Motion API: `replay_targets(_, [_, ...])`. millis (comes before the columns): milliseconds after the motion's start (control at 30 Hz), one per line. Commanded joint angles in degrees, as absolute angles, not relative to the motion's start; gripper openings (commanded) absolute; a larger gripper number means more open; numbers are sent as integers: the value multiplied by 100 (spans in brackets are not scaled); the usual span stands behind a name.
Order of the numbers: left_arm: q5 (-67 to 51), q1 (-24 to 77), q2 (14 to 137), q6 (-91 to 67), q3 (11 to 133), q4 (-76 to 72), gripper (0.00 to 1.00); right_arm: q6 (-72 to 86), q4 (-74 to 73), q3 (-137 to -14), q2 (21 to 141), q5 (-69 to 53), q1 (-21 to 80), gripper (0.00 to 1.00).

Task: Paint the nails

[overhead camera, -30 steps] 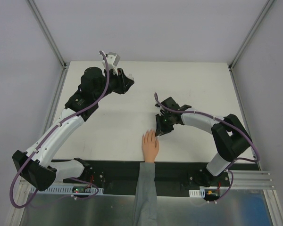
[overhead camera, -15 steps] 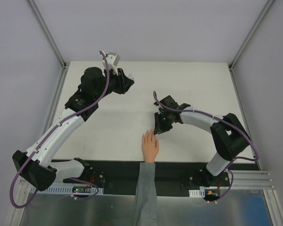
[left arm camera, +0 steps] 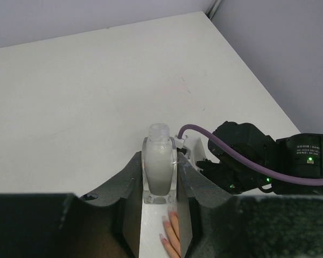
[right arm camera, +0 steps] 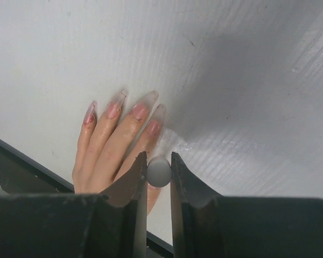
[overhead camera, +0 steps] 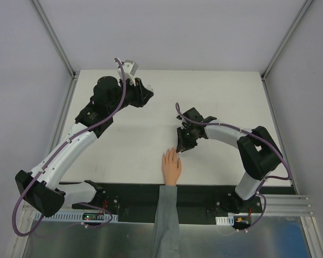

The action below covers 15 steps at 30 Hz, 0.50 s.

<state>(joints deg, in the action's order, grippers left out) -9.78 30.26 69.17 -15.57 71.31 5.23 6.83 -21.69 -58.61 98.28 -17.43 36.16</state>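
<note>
Arms differ sharply in pose. In the top view the left arm (overhead camera: 70, 148) stretches long across the table (overhead camera: 226, 97) toward its 11 o'clock corner. The right arm (overhead camera: 226, 131) folds back at the elbow, its wrist turned in toward the table's middle.

The left gripper (overhead camera: 142, 92) is clamped on a small clear bottle (left arm camera: 160, 161) of pale liquid. The bottle stands upright between the fingers with its open neck on top.

The right gripper (overhead camera: 182, 148) is pinched on a round grey knob (right arm camera: 159, 172). Whatever hangs below that knob is hidden by it.

The hand (overhead camera: 171, 166) lies flat at the table's 6 o'clock edge, palm down, with the fingers pointing to 12 o'clock. Its grey sleeve (overhead camera: 166, 220) runs back over the dark base rail.

The right gripper sits just off the fingertips, at about 1 o'clock from them. The left gripper is well apart, at 11 o'clock.

In the right wrist view the nails (right arm camera: 140, 109) are long and translucent, smeared pinkish red near their bases. They fan out from 10 to 12 o'clock of the right gripper (right arm camera: 159, 161). The nearest nail lies just above the tip of the finger at 9 o'clock of the knob. Whether anything touches it cannot be told.
</note>
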Motion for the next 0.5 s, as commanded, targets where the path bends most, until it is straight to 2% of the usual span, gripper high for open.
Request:
replay_targets(0, [-896,2953,6908,-1433,7348,316,0,694,-2268,-6117,9835,-1802,3560,0])
replay_targets(467, [-932,2953,6873,-1582,7321,316,0,747,-2206,-5845,9651,-1854,3559,0])
